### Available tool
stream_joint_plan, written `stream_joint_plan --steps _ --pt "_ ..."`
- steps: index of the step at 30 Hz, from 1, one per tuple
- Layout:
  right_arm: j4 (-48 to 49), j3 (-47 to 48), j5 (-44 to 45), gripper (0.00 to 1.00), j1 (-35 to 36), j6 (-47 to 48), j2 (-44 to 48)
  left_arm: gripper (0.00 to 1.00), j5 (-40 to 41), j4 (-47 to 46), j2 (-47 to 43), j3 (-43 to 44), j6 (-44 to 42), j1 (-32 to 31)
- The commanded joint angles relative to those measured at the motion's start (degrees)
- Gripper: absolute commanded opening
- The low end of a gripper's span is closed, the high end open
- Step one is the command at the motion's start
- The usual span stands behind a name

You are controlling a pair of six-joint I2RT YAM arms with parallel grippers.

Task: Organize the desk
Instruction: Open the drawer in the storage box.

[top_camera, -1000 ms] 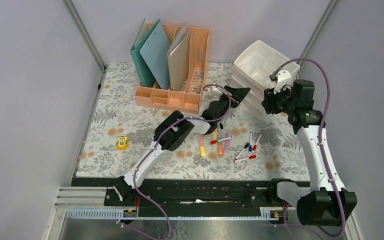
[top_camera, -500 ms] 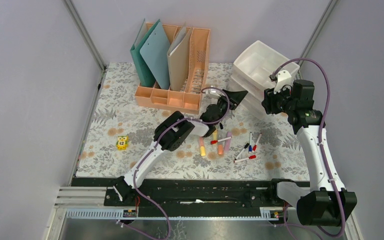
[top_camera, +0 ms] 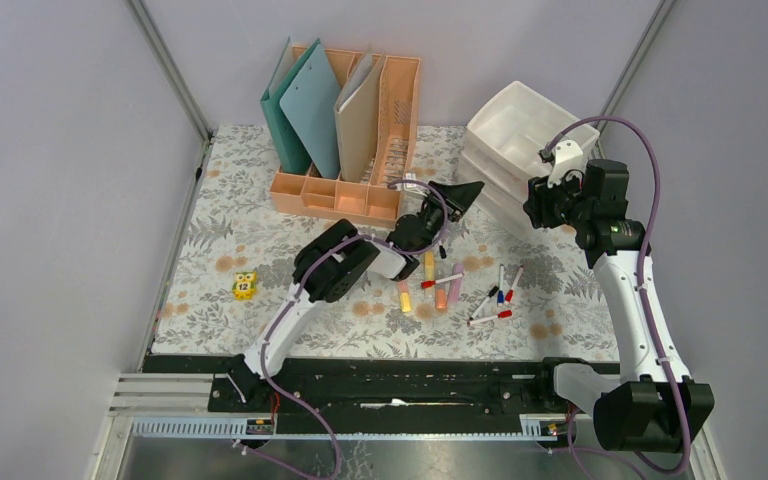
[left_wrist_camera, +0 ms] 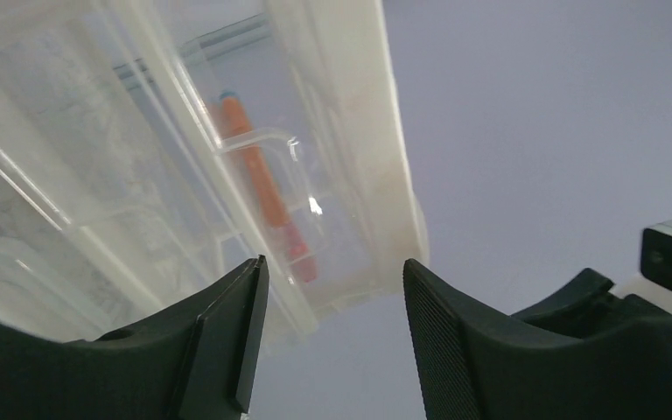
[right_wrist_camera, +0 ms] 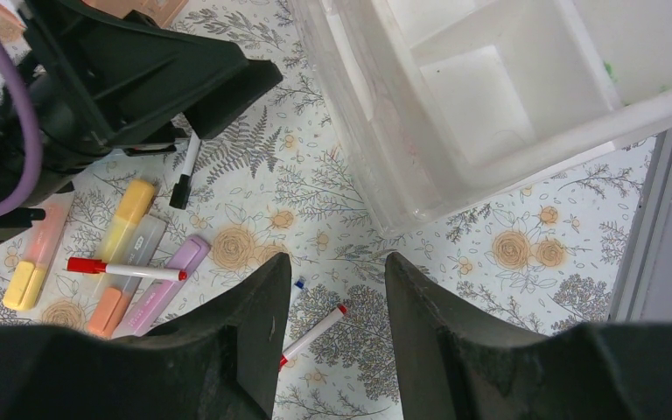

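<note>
Both pincers, left (top_camera: 462, 192) and right (right_wrist_camera: 331, 289), hang spread and empty by the drawers (top_camera: 515, 120) at upper right, so the left should descend squarely over one marker (top_camera: 443, 281) on the tabletop (top_camera: 245, 195) filling mid-frame, jaws straddling its barrel alone.

The whole desk (top_camera: 260, 250) is seen from above and behind by the top camera. The white drawer unit (left_wrist_camera: 350, 131) is viewed closely past the left claw (left_wrist_camera: 332, 289), seemingly from below. Markers (right_wrist_camera: 127, 269) beneath the right claw (right_wrist_camera: 328, 289) are shared with the top view.
</note>
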State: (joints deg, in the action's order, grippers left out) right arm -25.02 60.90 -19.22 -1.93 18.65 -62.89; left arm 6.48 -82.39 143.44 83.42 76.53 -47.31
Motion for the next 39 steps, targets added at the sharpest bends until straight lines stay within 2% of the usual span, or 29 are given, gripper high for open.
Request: stream_joint_plan --steps 1,5,12,13,20,23,26,32,39 --pt "0.4 1.8 -1.1 0.51 -0.2 -0.6 0.5 0.64 -0.7 -8.3 -6.1 -3.7 -1.5 0.3" --pt "0.4 5.0 -1.1 0.51 1.5 -0.6 -2.8 0.71 -3.1 -5.5 -12.0 -11.1 -5.5 0.5" --pt "0.4 9.8 -1.1 0.51 11.6 -0.6 -7.1 0.83 -6.1 2.0 -28.1 -27.6 -18.1 0.8" --pt "-9.2 10.6 -10.0 0.71 13.2 8.5 -8.3 0.84 -6.2 3.4 -30.6 -29.8 -20.2 0.9" --pt "-11.7 14.4 2.2 0.76 18.9 11.2 -17.0 0.91 -9.2 22.1 -50.9 -42.2 -37.3 1.0" --pt "-9.9 15.1 7.6 0.76 19.3 10.7 -19.9 0.98 -4.9 30.5 -61.0 -47.4 -43.6 1.0" --pt "-8.2 16.2 11.5 0.76 19.3 10.5 -22.3 0.99 1.0 38.3 -71.1 -52.2 -48.3 1.1" --pt "-7.5 18.6 15.2 0.74 19.4 9.3 -26.7 0.99 7.5 51.1 -89.1 -60.6 -51.2 2.4" --pt "-4.7 17.8 22.6 0.73 19.4 8.6 -29.7 0.99 9.4 56.5 -105.2 -71.4 -47.8 2.7"
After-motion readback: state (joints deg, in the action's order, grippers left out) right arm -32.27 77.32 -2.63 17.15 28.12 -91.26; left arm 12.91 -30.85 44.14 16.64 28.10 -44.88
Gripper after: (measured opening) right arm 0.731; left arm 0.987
